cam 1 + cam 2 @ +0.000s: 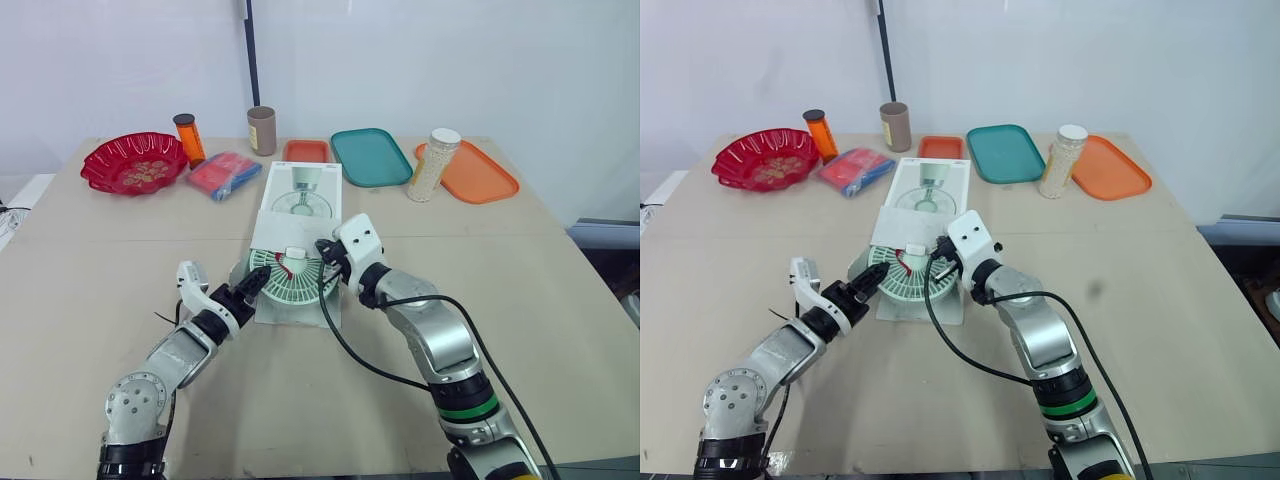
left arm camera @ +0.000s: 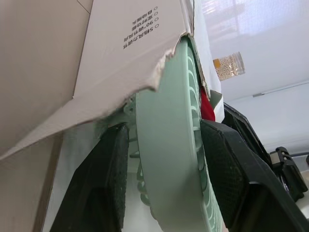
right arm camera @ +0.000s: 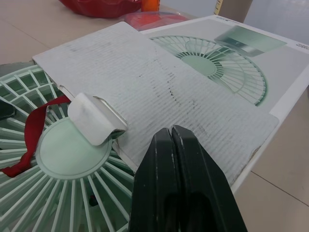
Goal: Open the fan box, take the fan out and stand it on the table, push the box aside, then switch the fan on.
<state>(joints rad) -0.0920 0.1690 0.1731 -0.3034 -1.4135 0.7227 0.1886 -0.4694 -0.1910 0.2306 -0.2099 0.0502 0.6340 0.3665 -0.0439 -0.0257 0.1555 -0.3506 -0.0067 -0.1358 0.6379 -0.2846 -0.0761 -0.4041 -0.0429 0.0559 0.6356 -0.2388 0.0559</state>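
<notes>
The white fan box [image 1: 301, 196] lies flat in the middle of the table, its near flap [image 3: 159, 92] folded open. The pale green fan [image 1: 291, 279] sticks out of the near end, lying flat, with a red strap [image 3: 32, 134] and a white clip [image 3: 96, 119] on its grille. My left gripper [image 1: 251, 284] holds the fan's left rim [image 2: 169, 159], one finger [image 2: 108, 183] on each side of it. My right gripper [image 1: 327, 256] is shut with nothing in it, hovering at the fan's right edge, just over the open flap.
Along the far edge stand a red bowl [image 1: 134, 163], an orange bottle [image 1: 189, 138], a blue and red packet [image 1: 224, 175], a brown cylinder [image 1: 261, 130], a small orange tray [image 1: 306, 151], a teal tray [image 1: 371, 156], a bead jar [image 1: 434, 165] and an orange tray [image 1: 478, 173].
</notes>
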